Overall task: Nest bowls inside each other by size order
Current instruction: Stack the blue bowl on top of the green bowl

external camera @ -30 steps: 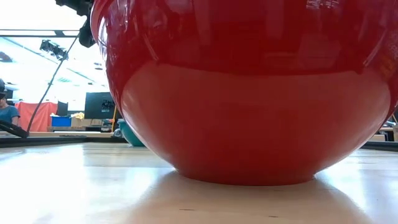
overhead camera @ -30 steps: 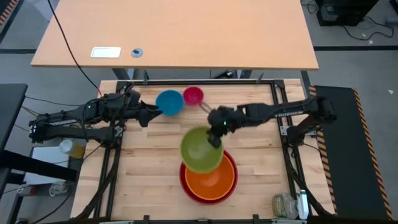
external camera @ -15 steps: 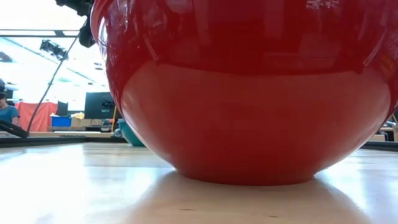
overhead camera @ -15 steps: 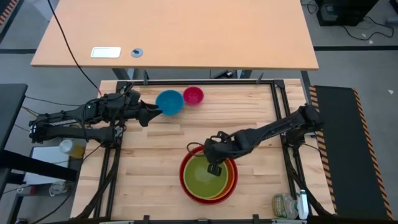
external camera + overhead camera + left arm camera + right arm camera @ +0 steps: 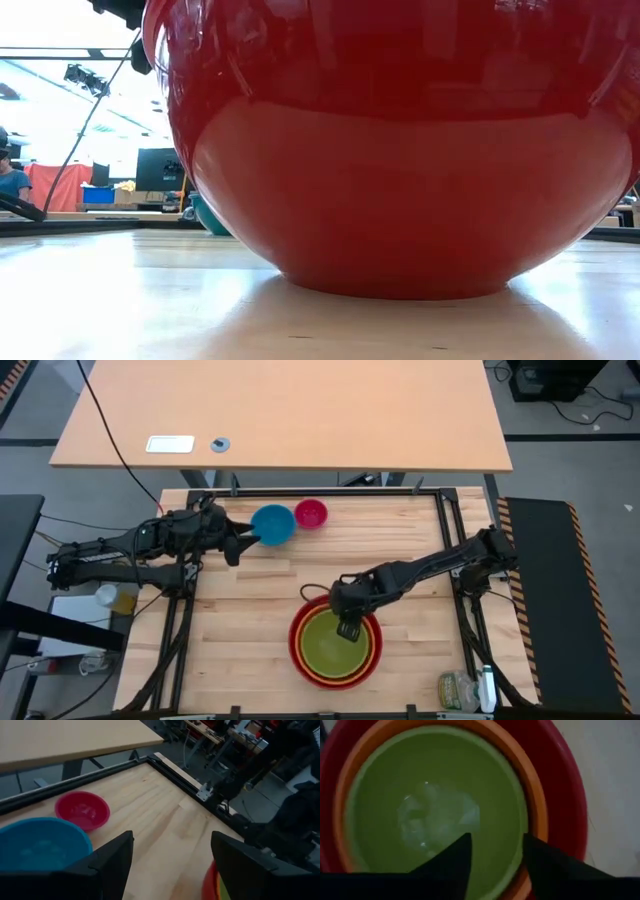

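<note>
The red bowl (image 5: 298, 656) stands near the table's front edge and fills the low view (image 5: 400, 150). The orange bowl (image 5: 372, 645) sits inside it, and the lime green bowl (image 5: 328, 648) sits inside the orange one (image 5: 532, 810). My right gripper (image 5: 348, 628) hangs open over the green bowl's far rim (image 5: 517, 825), one finger inside the bowl and one outside. The blue bowl (image 5: 272, 523) and the pink bowl (image 5: 311, 513) rest on their bases at the far side. My left gripper (image 5: 172, 865) waits open just left of the blue bowl (image 5: 40, 842), touching nothing. My right gripper comes from above with its fingers (image 5: 452, 862) on either side of the green bowl's rim (image 5: 512, 870). Whether they touch the rim, I cannot tell. The green bowl rests level inside the orange bowl.
Black frame rails (image 5: 440, 495) border the wooden table. A plastic bottle (image 5: 458, 690) lies off the near right corner. A separate desk (image 5: 280, 410) stands beyond the far edge. Bare wood lies between the nested bowls and the two far bowls.
My right gripper has come down toward the table's near edge with the green bowl, which was held tilted above the stack. The green bowl now lies level inside the orange bowl. The red bowl has shifted very slightly.
</note>
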Robot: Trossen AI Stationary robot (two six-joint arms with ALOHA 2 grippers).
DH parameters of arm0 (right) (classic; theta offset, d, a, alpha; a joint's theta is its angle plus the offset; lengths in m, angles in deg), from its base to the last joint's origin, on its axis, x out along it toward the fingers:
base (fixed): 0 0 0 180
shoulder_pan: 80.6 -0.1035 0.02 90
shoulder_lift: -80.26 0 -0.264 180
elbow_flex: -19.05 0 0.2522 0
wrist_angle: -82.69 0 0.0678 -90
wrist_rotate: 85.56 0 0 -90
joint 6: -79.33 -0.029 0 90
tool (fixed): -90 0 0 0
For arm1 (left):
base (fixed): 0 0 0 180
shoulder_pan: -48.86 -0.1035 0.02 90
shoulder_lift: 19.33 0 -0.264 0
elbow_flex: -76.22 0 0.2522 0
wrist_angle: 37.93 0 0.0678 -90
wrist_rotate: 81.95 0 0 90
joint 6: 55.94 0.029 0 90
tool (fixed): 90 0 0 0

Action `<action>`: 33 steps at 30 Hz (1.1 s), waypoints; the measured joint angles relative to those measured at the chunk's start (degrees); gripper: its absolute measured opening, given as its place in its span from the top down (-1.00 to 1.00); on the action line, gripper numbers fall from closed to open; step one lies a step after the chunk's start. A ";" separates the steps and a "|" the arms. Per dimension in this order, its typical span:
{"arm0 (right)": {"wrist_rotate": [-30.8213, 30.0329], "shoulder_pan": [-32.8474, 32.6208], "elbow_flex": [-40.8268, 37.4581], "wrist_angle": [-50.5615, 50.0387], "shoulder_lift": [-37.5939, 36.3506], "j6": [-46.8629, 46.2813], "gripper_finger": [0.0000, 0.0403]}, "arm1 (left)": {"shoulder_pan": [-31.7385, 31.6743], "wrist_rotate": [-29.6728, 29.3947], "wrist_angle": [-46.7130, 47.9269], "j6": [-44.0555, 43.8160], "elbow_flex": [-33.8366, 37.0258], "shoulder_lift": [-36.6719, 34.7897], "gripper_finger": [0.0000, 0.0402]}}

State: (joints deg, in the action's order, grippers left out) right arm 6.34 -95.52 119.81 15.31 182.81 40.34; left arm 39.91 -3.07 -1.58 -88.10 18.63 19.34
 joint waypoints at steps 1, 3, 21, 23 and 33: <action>0.44 0.31 0.02 -0.52 -0.42 0.01 0.02 | 0.00 -0.52 0.02 -0.03 0.00 0.00 -0.35; 0.15 0.94 0.02 -2.54 -1.46 0.00 -0.10 | 0.00 -1.27 0.00 -0.88 0.00 0.00 -0.35; -17.07 10.84 -15.48 1.01 -22.30 0.19 -0.10 | -6.89 0.76 -1.95 -28.87 16.58 2.00 -0.26; -16.89 11.67 -18.01 2.47 -24.63 0.21 -0.09 | -9.35 0.77 -2.13 -32.00 17.76 3.02 -0.23; -15.55 13.82 -23.28 6.28 -28.74 4.56 -0.09 | -22.74 1.98 -4.12 -34.15 18.84 12.49 -0.18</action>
State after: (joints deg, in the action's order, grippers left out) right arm -9.21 -81.69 96.53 21.59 154.07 44.90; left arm 17.17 -1.09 -5.70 -122.25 37.47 31.83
